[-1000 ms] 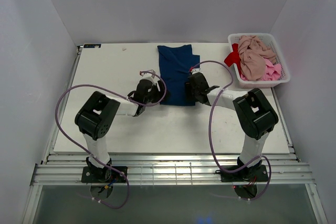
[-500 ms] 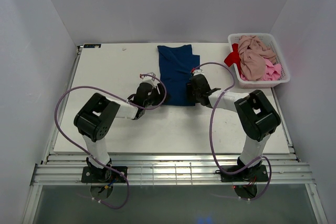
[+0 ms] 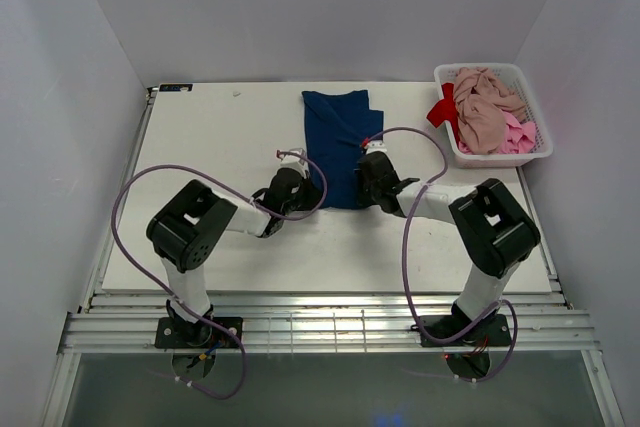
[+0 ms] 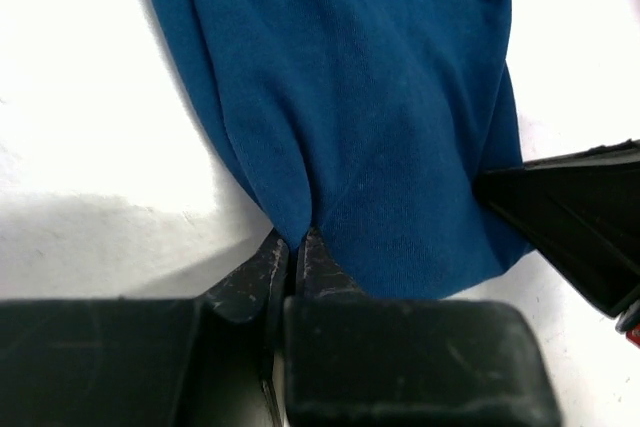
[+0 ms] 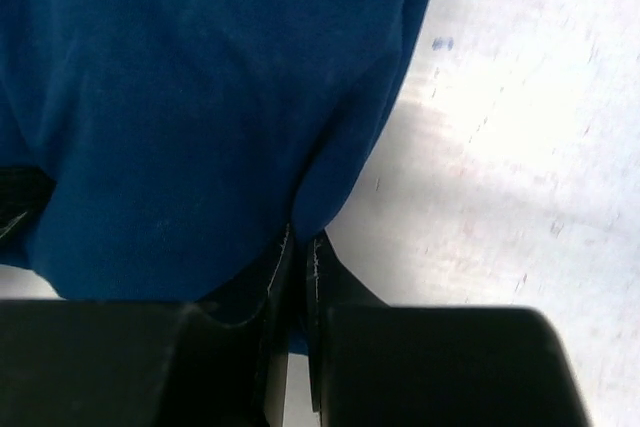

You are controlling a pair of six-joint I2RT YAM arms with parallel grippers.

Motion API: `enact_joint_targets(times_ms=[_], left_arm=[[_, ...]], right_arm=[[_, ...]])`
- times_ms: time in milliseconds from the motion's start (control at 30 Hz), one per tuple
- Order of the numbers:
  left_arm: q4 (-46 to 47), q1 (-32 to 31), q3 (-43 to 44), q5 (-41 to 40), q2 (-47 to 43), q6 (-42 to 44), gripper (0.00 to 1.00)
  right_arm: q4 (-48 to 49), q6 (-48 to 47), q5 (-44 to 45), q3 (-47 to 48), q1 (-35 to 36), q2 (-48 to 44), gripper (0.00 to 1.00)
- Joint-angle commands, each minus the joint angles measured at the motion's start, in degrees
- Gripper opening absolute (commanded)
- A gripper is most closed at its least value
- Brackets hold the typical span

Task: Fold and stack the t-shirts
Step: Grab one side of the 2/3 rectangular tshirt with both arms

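The navy blue soft cloth t-shirt (image 3: pixel 338 142) lies spread just ahead of the left claw (image 4: pixel 295 247) and right claw (image 5: pixel 300 245), each clamped on a near hem corner; the fold likely needs both lifted level and carried forward together, hem taut.

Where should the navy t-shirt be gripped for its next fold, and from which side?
Grip the navy t-shirt at its two near corners, coming in low from the arms' side. It lies flat as a narrow strip running away from the bases, so that near edge is the free end to carry over. The left gripper and right gripper look shut on cloth there.
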Motion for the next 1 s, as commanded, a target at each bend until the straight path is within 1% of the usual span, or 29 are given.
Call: enact_joint_targets(times_ms=[0,133,200,233,267,300,333,367,400,433,467,500,533,567,600,667,700,800,833,933,967], left_arm=[[-11.1,-4.8,-6.1,-2.5,0.7,1.1,0.05],[-11.1,-9.9,-11.4,-6.1,-2.9,-2.2,0.02],[-11.2,-13.2,-14.0,-7.1,-5.9,-5.2,0.01],[-11.3,-14.5,-16.7,-7.7,-7.0,-6.2,0.01],[-11.4,-17.5,-18.0,-9.3,-8.2,-7.3,0.01],[-11.9,-19.2,-19.2,-10.4,-10.7,-9.4,0.00],[-12.4,-20.8,-21.3,-11.4,-11.8,-10.5,0.00],[-12.9,-23.7,-22.2,-13.1,-13.0,-11.7,0.00],[-14.8,-25.1,-23.0,-14.1,-14.1,-14.3,0.00],[-16.0,-28.2,-24.1,-16.8,-16.6,-15.7,0.00],[-17.4,-29.5,-24.5,-16.9,-18.0,-17.2,0.00],[-20.6,-31.0,-24.6,-19.8,-19.6,-19.7,0.00],[-23.2,-32.4,-24.6,-21.9,-23.1,-21.7,0.00],[-25.5,-34.7,-23.6,-24.2,-24.9,-22.4,0.00],[-30.0,-35.8,-23.1,-28.1,-26.8,-23.0,0.00],[-34.1,-37.1,-21.6,-31.0,-32.4,-24.3,0.00],[-36.5,-37.3,-21.1,-33.7,-34.2,-24.5,0.00],[-39.3,-37.4,-20.3,-38.0,-39.8,-24.2,0.00],[-39.6,-37.3,-20.1,-40.6,-40.5,-23.8,0.00],[-37.5,-37.2,-18.9,-43.4,-41.0,-20.0,0.00],[-36.3,-37.1,-18.7,-43.6,-40.7,-17.6,0.00]], right_arm=[[-10.0,1.5,1.6,-4.6,3.7,-2.0,0.08],[-11.9,4.7,4.6,-10.8,8.7,-7.6,0.08],[-13.7,7.6,6.6,-13.3,11.0,-11.9,0.08],[-14.4,8.9,7.0,-15.9,13.7,-13.4,0.08],[-15.0,10.2,7.6,-17.1,15.2,-16.6,0.08],[-16.6,13.3,8.5,-18.4,16.7,-18.2,0.08],[-17.5,14.9,9.1,-20.1,19.9,-21.1,0.08],[-18.7,16.6,9.9,-20.7,21.7,-22.4,0.08],[-19.7,19.9,11.6,-21.3,23.3,-23.7,0.08],[-22.5,21.6,12.5,-21.6,26.2,-25.6,0.08],[-23.9,23.1,13.4,-21.6,27.8,-26.6,0.08],[-25.3,24.4,15.1,-21.4,29.1,-27.4,0.08],[-28.2,26.8,16.0,-21.1,31.4,-28.2,0.08],[-29.8,27.7,17.0,-19.7,32.5,-29.6,0.08],[-31.4,28.6,19.2,-18.7,33.4,-30.2,0.08],[-35.9,30.2,21.3,-16.5,35.6,-31.6,0.08],[-37.3,30.4,23.4,-14.1,36.3,-31.9,0.08],[-41.0,30.1,27.3,-9.9,36.5,-32.7,0.08],[-41.3,29.8,28.2,-9.1,36.4,-32.8,0.08],[-41.4,27.7,31.0,-6.1,35.8,-32.1,0.08],[-41.5,27.0,31.5,-5.3,35.5,-31.8,0.08]])
